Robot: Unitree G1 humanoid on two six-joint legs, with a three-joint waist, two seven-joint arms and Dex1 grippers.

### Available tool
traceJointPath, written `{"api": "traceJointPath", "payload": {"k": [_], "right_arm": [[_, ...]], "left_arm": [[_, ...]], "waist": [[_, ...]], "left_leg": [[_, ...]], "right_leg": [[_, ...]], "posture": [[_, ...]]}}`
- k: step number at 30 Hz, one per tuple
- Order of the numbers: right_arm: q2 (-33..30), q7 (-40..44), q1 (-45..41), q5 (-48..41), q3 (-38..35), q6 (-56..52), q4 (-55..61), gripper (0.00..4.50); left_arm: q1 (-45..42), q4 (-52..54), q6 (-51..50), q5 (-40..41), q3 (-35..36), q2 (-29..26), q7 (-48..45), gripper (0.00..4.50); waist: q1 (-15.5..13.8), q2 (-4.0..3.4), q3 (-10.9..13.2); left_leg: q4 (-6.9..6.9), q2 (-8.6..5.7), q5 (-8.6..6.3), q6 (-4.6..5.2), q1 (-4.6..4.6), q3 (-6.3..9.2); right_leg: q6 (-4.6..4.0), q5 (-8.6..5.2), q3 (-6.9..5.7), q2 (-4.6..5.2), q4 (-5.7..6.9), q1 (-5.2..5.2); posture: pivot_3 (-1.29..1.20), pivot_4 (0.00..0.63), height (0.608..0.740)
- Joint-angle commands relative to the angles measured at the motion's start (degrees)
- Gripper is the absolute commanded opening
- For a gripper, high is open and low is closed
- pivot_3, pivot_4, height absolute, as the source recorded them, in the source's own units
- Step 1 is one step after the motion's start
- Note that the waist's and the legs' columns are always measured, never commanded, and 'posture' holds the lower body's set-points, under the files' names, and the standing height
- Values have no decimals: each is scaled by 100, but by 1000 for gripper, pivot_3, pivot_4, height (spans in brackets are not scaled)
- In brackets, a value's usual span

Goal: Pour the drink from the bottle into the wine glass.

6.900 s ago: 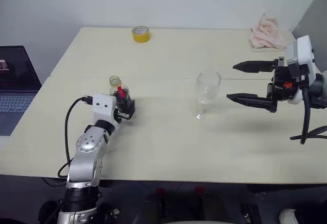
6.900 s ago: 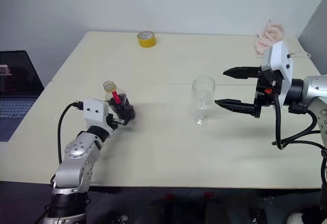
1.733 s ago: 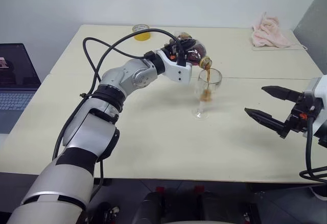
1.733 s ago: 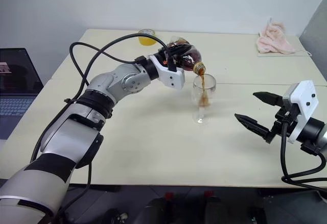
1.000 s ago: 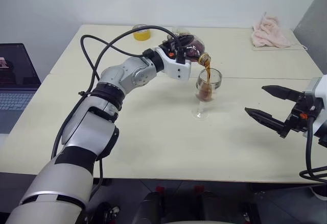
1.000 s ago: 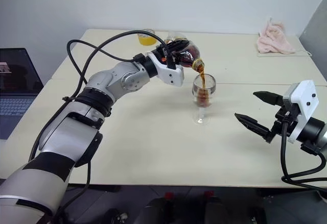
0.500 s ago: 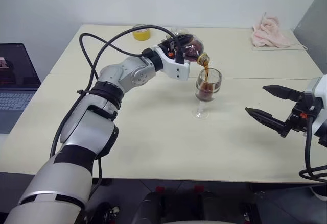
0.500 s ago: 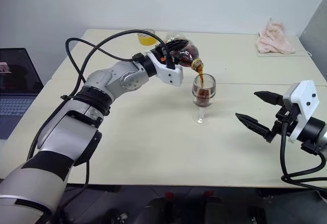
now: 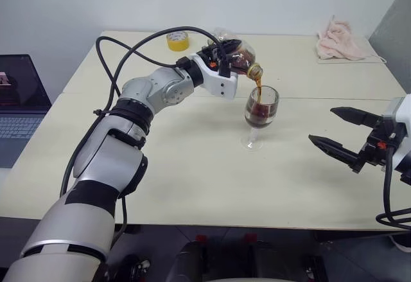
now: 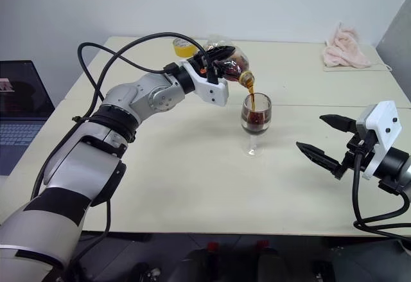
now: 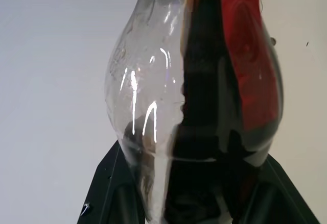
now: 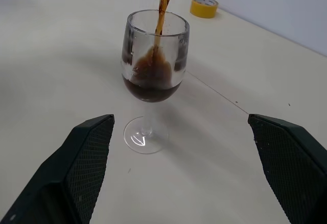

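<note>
Right now the pour is under way. The left tool point(image 9: 232, 61) is clenched on the bottle point(image 9: 239, 55), tipped mouth-down over the glass point(image 9: 261, 106), and a thin stream of drink point(image 12: 162, 7) falls inside the rim. The bowl looks roughly a quarter full. To do this well, I judge the mouth should stay centred above the rim without touching it, and the tilt should ease gently so the stream neither splashes nor runs down the bottle's neck; some dark liquid remains in the bottle, so righting it before the bowl brims matters. The right tool point(image 9: 340, 133) hangs released, jaws wide, to the right of the glass and well apart from it; it could steady the stem if the glass wobbles.

The cream tabletop point(image 9: 192, 166) carries the glass near its middle. Left of the glass, off the edge, sits a laptop point(image 9: 16, 108). Behind the glass to the right lies a pink cloth point(image 9: 337, 39); behind it to the left, a tape roll point(image 9: 178, 40). A pale wall closes the room beyond.
</note>
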State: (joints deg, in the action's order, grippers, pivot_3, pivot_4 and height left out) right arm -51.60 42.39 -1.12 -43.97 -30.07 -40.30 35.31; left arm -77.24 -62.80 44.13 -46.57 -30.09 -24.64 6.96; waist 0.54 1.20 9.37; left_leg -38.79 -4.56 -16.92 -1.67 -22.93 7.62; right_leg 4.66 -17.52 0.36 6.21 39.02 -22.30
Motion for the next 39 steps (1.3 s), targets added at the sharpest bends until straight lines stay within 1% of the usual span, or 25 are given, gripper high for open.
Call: {"api": "traceJointPath", "payload": {"k": [1, 39], "right_arm": [[-20, -22, -62, 11, -70, 139, 81, 4500], [-13, -70, -186, 43, 79, 197, 17, 4500]], "left_arm": [[-284, 76, 30, 17, 39, -73, 197, 1713], [-395, -20, 43, -104, -79, -147, 474, 1713]], "waist": [[1, 0, 0], [3, 0, 0]], "left_leg": [[0, 0, 0, 0, 0, 0], [-1, 0, 0, 0, 0, 0]], "right_leg": [[0, 0, 0, 0, 0, 0], [0, 0, 0, 0, 1, 0]], "posture": [[0, 150, 740], [0, 150, 740]]}}
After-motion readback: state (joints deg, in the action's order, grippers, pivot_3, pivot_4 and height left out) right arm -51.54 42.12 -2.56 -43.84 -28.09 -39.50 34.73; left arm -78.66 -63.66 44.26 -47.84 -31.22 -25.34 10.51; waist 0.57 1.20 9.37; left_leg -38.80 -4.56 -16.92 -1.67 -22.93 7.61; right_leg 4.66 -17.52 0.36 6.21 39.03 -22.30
